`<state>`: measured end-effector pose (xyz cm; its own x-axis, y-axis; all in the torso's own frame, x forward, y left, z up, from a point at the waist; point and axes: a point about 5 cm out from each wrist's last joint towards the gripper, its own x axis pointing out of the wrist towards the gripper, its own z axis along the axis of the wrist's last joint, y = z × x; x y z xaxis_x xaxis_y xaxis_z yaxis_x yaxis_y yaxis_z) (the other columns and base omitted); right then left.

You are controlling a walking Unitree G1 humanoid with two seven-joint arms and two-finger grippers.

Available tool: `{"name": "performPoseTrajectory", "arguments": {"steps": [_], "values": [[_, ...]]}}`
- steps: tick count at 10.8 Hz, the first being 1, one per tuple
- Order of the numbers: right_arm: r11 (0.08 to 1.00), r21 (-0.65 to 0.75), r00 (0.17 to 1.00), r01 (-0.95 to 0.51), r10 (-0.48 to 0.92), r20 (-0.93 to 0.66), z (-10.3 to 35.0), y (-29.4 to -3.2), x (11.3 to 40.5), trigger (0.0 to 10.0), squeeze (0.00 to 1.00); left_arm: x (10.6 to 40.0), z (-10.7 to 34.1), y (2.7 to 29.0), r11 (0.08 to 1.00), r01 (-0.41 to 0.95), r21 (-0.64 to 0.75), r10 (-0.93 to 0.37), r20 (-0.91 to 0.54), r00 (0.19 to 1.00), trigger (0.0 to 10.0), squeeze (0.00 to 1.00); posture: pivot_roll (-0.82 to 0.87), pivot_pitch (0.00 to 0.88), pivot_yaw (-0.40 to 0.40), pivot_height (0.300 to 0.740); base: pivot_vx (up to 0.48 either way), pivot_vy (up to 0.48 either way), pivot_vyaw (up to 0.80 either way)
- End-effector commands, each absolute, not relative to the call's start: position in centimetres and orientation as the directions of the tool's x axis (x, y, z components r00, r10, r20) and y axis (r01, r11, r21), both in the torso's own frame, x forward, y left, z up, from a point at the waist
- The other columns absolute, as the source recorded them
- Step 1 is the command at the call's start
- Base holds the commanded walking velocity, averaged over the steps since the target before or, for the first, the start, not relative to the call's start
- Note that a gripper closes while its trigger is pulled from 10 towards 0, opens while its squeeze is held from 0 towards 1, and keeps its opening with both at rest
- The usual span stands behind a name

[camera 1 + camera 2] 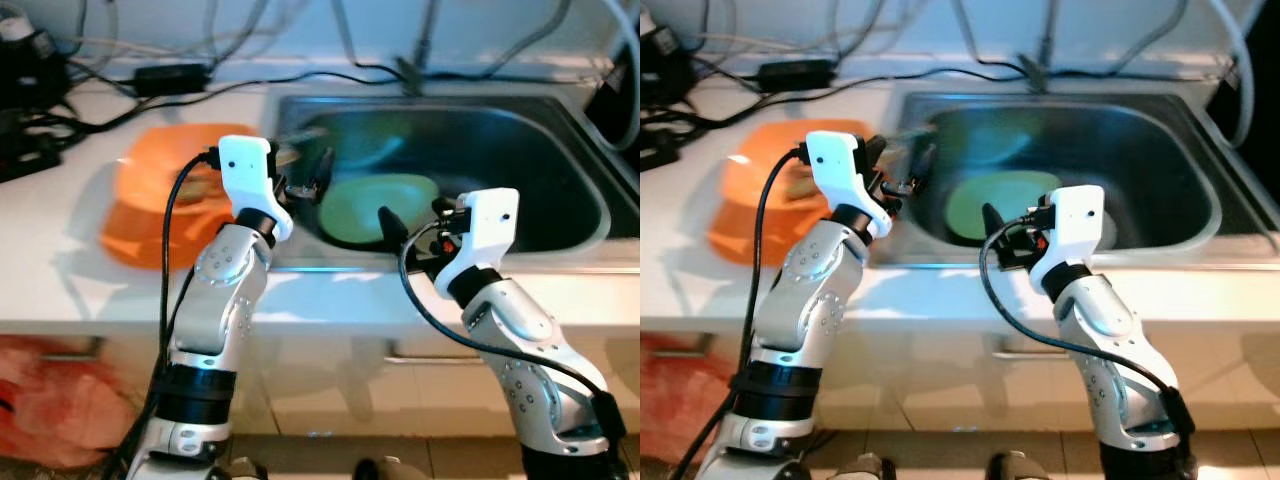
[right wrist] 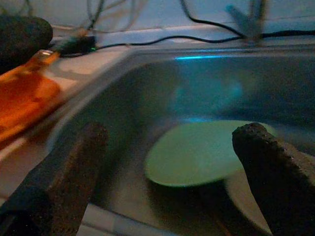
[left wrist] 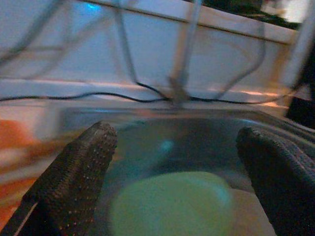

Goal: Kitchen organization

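A light green plate (image 1: 375,205) lies in the steel sink (image 1: 520,130), near its front left corner, with a pale dish (image 2: 246,194) partly under it. My left gripper (image 1: 308,170) hangs open over the sink's left edge, above and left of the plate; its wrist view looks down on the green plate (image 3: 172,206) between the spread fingers (image 3: 81,162). My right gripper (image 1: 415,220) is open at the sink's front rim, its fingers pointing at the green plate (image 2: 202,152). Neither gripper holds anything.
An orange tray (image 1: 150,210) sits on the white counter left of the sink. Black cables and a power adapter (image 1: 170,72) run along the back wall, and dark gear (image 1: 25,110) stands at far left. A reddish bag (image 1: 50,400) lies below the counter.
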<state>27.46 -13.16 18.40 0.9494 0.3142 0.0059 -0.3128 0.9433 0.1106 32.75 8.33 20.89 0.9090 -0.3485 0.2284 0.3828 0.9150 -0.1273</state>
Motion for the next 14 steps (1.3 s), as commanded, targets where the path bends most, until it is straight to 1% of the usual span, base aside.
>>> {"name": "performPoseTrajectory", "arguments": {"steps": [1, 2, 6, 11, 12, 14], "values": [[0.941, 0.109, 0.947, -0.32, 0.32, 0.017, 18.8, -12.9, 27.3, 10.0, 0.0, 32.9, 20.9, 8.7, 0.92, 0.371, -0.123, -0.338, 0.227, 0.913, 10.0, 0.0, -0.04, 0.095, 0.037, 0.74, 0.0, -0.274, 0.0], [0.941, 0.111, 0.947, -0.32, 0.32, 0.017, 18.7, -12.9, 27.3, 10.0, 0.0, 32.9, 20.9, 8.7, 0.92, 0.372, -0.124, -0.339, 0.223, 0.914, 10.0, 0.0, -0.04, 0.096, 0.037, 0.74, 0.0, -0.27, 0.0], [0.942, 0.113, 0.948, -0.317, 0.317, 0.015, 18.7, -12.8, 27.2, 10.0, 0.0, 32.9, 20.8, 8.9, 0.921, 0.364, -0.139, -0.33, 0.222, 0.918, 10.0, 0.0, -0.04, 0.099, 0.038, 0.74, 0.0, 0.0, 0.0], [0.941, 0.114, 0.948, -0.319, 0.319, 0.021, 18.7, -12.8, 27.3, 10.0, 0.0, 33.6, 20.9, 10.0, 0.948, 0.298, -0.107, -0.271, 0.213, 0.939, 10.0, 0.0, -0.03, 0.094, 0.045, 0.74, 0.0, 0.0, 0.0], [0.941, 0.113, 0.948, -0.318, 0.318, 0.023, 18.7, -12.8, 27.3, 10.0, 0.0, 33.8, 21.0, 10.4, 0.951, 0.284, -0.118, -0.255, 0.214, 0.943, 10.0, 0.0, -0.03, 0.092, 0.044, 0.74, 0.0, 0.0, 0.0], [0.945, 0.116, 0.951, -0.305, 0.296, 0.092, 19.8, -13.0, 27.4, 10.0, 0.0, 33.6, 22.3, 10.6, 0.958, 0.273, -0.085, -0.241, 0.273, 0.931, 10.0, 0.0, -0.03, 0.092, 0.044, 0.74, 0.0, 0.0, 0.0]]}}
